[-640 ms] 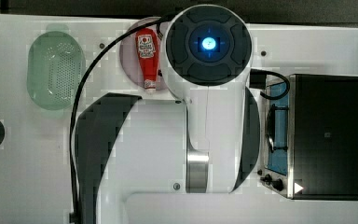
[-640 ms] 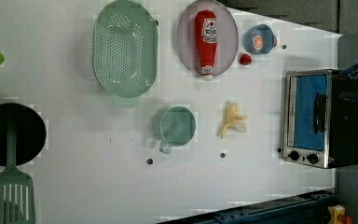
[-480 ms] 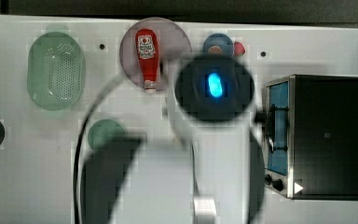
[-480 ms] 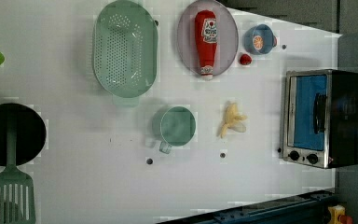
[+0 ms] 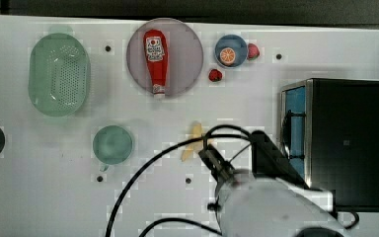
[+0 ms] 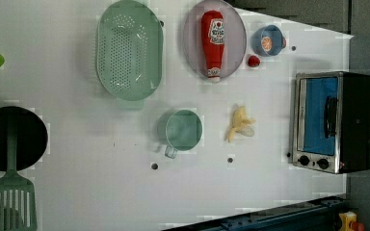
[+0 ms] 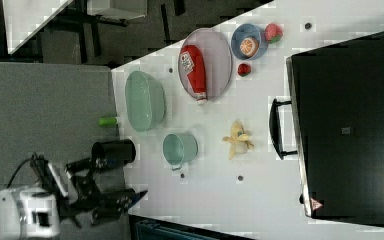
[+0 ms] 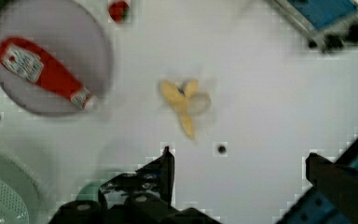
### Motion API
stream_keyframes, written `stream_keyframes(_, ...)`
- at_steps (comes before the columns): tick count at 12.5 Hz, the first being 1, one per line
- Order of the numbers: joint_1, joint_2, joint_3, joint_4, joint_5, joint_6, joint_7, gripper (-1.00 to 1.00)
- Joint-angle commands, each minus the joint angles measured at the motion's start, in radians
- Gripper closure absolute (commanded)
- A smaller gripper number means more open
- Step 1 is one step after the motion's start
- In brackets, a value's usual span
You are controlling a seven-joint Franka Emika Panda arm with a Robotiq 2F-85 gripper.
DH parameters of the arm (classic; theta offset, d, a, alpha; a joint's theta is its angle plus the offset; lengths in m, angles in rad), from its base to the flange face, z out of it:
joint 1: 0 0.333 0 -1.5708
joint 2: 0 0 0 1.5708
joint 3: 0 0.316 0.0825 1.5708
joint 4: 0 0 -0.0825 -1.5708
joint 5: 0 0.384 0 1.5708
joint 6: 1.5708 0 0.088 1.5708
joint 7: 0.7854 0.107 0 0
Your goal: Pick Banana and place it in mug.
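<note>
Banana (image 6: 240, 126) lies on the white desk (image 6: 77, 144), between the teal mug (image 6: 183, 130) and the toaster oven (image 6: 330, 122) in the left view, apart from both. From my remote seat, I see its peel splayed open in the wrist view (image 8: 185, 102), pale yellow with a cream patch. The mug stands upright with its short handle stub, just below the pale green perforated colander (image 6: 130, 50) in the left view.

My arm's hand (image 8: 242, 170) hangs above the desk with its two dark fingers (image 8: 161, 172) spread wide apart and nothing between them; the banana sits on the bare desk beyond the fingertips, untouched. In the top view the arm's white body (image 5: 271, 207) and its black cables (image 5: 177, 148) cover the desk near the banana (image 5: 192, 143).

The desk is a flat white surface dotted with small dark holes (image 6: 154, 166). It also carries a grey plate (image 6: 236, 29) holding a red ketchup bottle (image 6: 213, 43), a small blue bowl (image 6: 267, 41) with an orange slice, a strawberry (image 6: 254, 61), a black pan (image 6: 12, 139) and a green slotted spatula (image 6: 9, 199). In the right view, dark floor (image 7: 120, 35) and a grey panel (image 7: 40, 110) lie beyond the desk's edge.
</note>
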Motion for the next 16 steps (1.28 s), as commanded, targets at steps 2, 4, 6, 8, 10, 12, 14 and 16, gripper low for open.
stream_keyframes(2,0.012,0.213,0.045,-0.206,0.005,0.255,-0.216,-1.00)
stream_keyframes(4,0.012,0.289,0.046,-0.262,0.004,0.407,-0.345,-1.00)
stream_keyframes(6,0.012,0.374,0.047,-0.293,0.004,0.538,-0.512,-1.00)
stream_keyframes(8,0.012,0.469,0.051,-0.304,0.004,0.644,-0.643,-1.00)
stream_keyframes(10,0.012,0.554,0.056,-0.304,0.004,0.707,-0.684,-1.00)
stream_keyframes(12,0.012,0.640,0.062,-0.304,0.004,0.771,-0.684,-1.00)
stream_keyframes(14,0.012,0.721,0.063,-0.304,0.004,0.877,-0.684,-1.00)
stream_keyframes(16,0.012,0.774,0.069,-0.304,0.004,0.939,-0.684,-1.00)
